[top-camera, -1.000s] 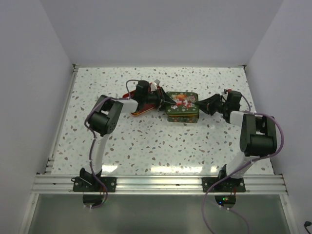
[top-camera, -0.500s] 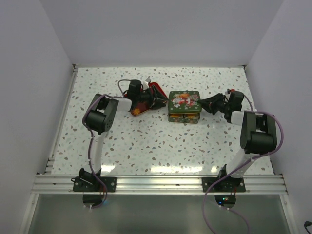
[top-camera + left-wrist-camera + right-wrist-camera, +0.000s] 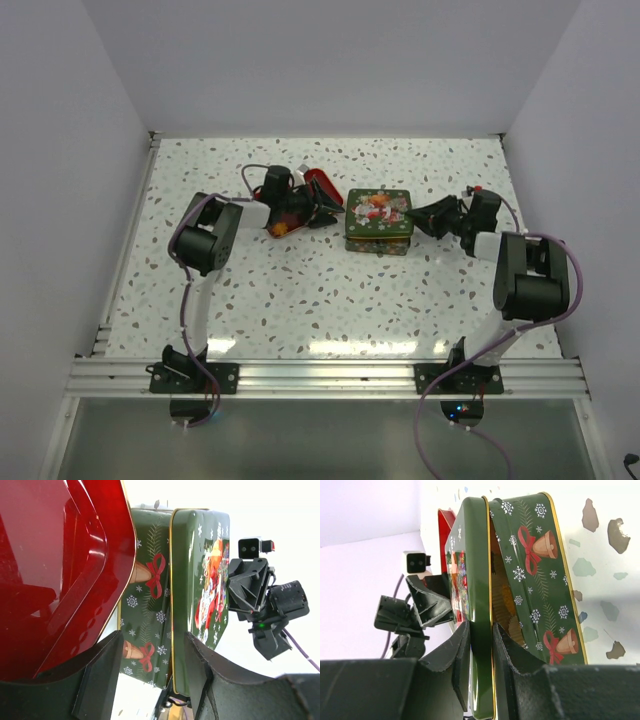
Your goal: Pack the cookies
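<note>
Green tin [image 3: 378, 218] past the centre of the worktop [image 3: 330, 300]. I see the right gripper [image 3: 480, 627] clamped on its lid [image 3: 470, 580], which sits ajar. Orange cookies [image 3: 506, 602], apparently, lie inside. Left gripper [image 3: 152, 637] has its jaws parted and empty, with the red tray [image 3: 60, 570] tilted just beyond.
</note>
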`<state>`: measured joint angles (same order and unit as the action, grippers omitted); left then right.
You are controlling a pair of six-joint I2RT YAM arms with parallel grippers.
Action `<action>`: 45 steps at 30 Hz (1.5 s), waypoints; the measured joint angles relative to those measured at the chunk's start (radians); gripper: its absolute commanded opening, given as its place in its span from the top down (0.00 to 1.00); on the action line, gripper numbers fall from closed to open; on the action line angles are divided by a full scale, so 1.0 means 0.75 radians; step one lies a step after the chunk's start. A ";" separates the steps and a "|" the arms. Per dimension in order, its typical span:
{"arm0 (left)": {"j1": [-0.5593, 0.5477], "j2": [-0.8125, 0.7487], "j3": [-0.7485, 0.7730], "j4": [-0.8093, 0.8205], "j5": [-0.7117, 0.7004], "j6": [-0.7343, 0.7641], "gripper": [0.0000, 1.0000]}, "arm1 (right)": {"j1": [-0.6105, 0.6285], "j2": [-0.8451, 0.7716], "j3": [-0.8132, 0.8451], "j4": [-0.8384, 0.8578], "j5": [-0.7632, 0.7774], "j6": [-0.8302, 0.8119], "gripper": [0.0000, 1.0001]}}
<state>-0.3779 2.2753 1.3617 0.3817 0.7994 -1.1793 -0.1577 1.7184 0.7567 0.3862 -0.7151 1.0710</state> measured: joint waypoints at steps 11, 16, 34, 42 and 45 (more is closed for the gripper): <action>0.000 -0.042 0.047 -0.203 -0.067 0.139 0.43 | -0.001 -0.093 -0.030 -0.117 0.037 -0.095 0.80; -0.002 -0.050 0.082 -0.292 -0.093 0.193 0.43 | -0.007 -0.122 -0.030 -0.188 0.058 -0.141 0.75; -0.011 -0.060 0.121 -0.402 -0.130 0.261 0.44 | -0.018 -0.250 -0.030 -0.572 0.202 -0.342 0.56; -0.025 -0.062 0.130 -0.441 -0.143 0.295 0.44 | -0.037 -0.306 -0.030 -0.673 0.244 -0.384 0.56; -0.041 -0.065 0.134 -0.469 -0.163 0.309 0.44 | -0.057 -0.350 -0.030 -0.703 0.257 -0.397 0.57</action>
<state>-0.4088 2.2269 1.4620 0.0296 0.6773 -0.9478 -0.2008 1.4555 0.7345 -0.1413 -0.5224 0.7731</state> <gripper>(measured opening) 0.562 0.437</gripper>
